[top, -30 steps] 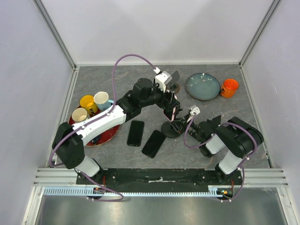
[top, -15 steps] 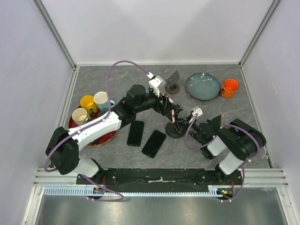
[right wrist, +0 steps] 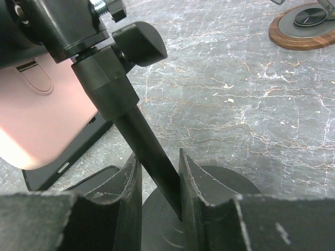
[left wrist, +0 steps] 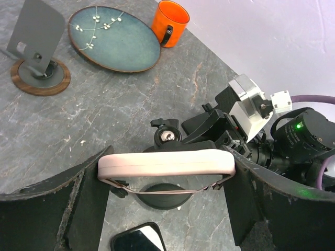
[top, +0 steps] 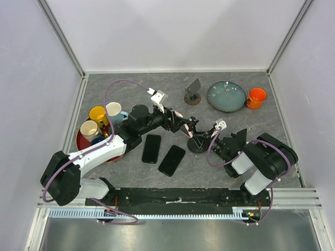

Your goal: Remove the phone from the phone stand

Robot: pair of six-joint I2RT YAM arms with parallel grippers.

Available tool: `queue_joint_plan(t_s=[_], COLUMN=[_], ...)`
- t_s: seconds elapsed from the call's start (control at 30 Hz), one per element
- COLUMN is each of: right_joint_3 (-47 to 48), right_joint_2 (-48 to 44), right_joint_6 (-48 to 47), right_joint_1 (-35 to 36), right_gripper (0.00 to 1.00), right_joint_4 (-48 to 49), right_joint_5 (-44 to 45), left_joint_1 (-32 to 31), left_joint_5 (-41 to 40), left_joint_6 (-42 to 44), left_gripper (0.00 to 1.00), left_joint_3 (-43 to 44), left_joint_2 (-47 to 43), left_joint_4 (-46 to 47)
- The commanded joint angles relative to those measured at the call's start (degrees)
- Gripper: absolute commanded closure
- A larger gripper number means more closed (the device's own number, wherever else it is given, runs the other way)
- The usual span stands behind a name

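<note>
Left wrist view is showing us the phone (left wrist: 157, 163) in its pink case, lying edge-on across the middle of the frame. The left gripper (left wrist: 168, 168) is clamping it by two opposite edges, its jaws spread as wide as the phone between them. Just behind it we are seeing the black stand (left wrist: 166, 195), whose knobbed head is poking up above the pink edge. We cannot tell whether phone and head are touching.

Seen from the top external camera, the phone is sitting near the centre of the frame, raised off the table (top: 131, 89) and just left of the stand's head.

Through the right wrist camera, we are watching the right gripper (right wrist: 159, 175) pinching the stand's slanted stem low down. Its jaws are narrow and are pressing on both sides just above the round base.

Two dark phones (top: 152, 148) are lying flat at lower centre, side by side. A second stand (top: 193, 94) is waiting at upper centre, with a blue plate (top: 226, 96) and an orange mug (top: 256, 98) to its right. At the left, a red tray (top: 112, 156) is carrying cups (top: 98, 114).
</note>
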Motion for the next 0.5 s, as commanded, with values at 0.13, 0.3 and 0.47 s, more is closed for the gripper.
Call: queue_joint_plan(t_s=[0.13,0.3,0.47], right_joint_3=[-1.57,-1.4,-1.22], right_joint_2=[1.21,1.3,1.56], right_joint_6=[8.77,8.95,9.47], right_joint_1=[-3.78,-3.87,-4.22], right_gripper=[1.0,1.0,1.0], right_joint_4=[-3.96,-4.49,-5.2], right_joint_5=[15.44,16.14,15.79], left_joint_1=[5.98,7.57,8.54], left_joint_5=[-3.38,-4.09,3.36], left_joint_6=[-10.05,-10.58,-9.7], left_gripper=[0.98,0.98,0.98], left_joint_3=[-2.2,-2.38,0.24], left_joint_2=[-12.11,-15.72,-15.55], left_joint_4=[16.17,14.77,11.36])
